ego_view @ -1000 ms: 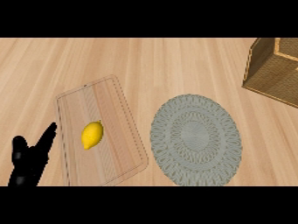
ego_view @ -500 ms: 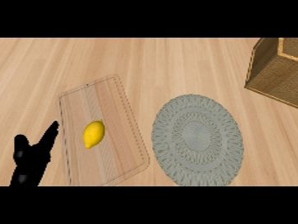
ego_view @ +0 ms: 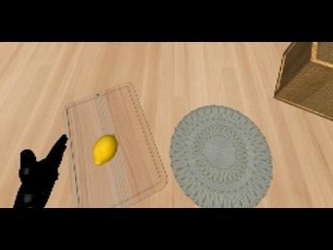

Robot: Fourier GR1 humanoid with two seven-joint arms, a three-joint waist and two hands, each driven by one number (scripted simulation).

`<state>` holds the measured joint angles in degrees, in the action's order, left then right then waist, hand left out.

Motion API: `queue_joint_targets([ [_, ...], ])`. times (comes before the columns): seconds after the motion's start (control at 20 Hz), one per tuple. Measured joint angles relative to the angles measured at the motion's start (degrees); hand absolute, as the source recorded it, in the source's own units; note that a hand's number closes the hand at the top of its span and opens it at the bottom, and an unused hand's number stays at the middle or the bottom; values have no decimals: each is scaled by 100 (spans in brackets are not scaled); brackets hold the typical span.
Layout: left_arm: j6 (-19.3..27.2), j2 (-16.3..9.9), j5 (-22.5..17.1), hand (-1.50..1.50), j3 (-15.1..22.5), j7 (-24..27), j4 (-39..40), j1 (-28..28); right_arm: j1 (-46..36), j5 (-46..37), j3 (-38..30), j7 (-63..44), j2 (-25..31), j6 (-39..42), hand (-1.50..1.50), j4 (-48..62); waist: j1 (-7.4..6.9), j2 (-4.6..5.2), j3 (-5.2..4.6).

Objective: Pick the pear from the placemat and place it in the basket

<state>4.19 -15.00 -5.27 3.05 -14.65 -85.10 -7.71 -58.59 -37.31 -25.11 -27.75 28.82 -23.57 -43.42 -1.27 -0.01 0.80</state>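
The wood counter [ego_view: 169, 63] fills the view, w/ pale stripes running across it. A flat wood board [ego_view: 129, 132] lies on the left side, tilted a bit, its long side going up & down. On that board lies a yellow fruit [ego_view: 105, 149], shaped like a lemon, long & a bit pointy at the ends. It lies slightly left of the board's middle, about halfway down, & nothing touches it. It is on the board, not on the mat. Just right of the board is a round grey mat [ego_view: 221, 157] w/ a woven ring pattern. The mat's left edge is v. close to the board's right edge, maybe just touching near the bottom; can't tell for sure. Nothing lies on the mat. Up in the top right corner is a brown woven basket [ego_view: 309, 83], box shaped, cut off by the edge of the view. It is well apart from the fruit, w/ the mat in between. The left hand [ego_view: 35, 183] shows at the bottom left, black, coming up from the lower edge. Its fingers are straight & relaxed, w/ one long finger [ego_view: 58, 146] pointing up & to the right & the thumb sticking up on the left. The hand holds nothing. The fingertip is near the board's left edge & near the fruit, but not touching the fruit. The right hand does not show at all.
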Motion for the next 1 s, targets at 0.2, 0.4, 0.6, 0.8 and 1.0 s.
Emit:
queue_joint_targets([
  [0.2, -96, 17, -27, 0, -43, 35, 89, 46, 131, 212, -167, 484, 43, -159, 150, 346, 1, -7, 6],
  [0.4, -142, -1, -35, 0, -80, 60, 52, 20, 293, -261, 14, 215, 366, -348, 150, 751, 5, -4, 1],
  [0.6, -165, -2, -13, 0, -90, -8, 4, 0, 394, -439, 191, 326, 617, -81, -150, 1016, 18, -9, -9],
  [0.8, -174, 43, 6, 0, -137, 74, 29, -31, 566, -412, 213, 648, 789, -23, -150, 1039, 41, -25, -7],
  [1.0, -207, 70, 17, 0, -155, -6, 40, 11, 576, -338, 174, 810, 836, -129, -150, 1040, 47, -36, -1],
])
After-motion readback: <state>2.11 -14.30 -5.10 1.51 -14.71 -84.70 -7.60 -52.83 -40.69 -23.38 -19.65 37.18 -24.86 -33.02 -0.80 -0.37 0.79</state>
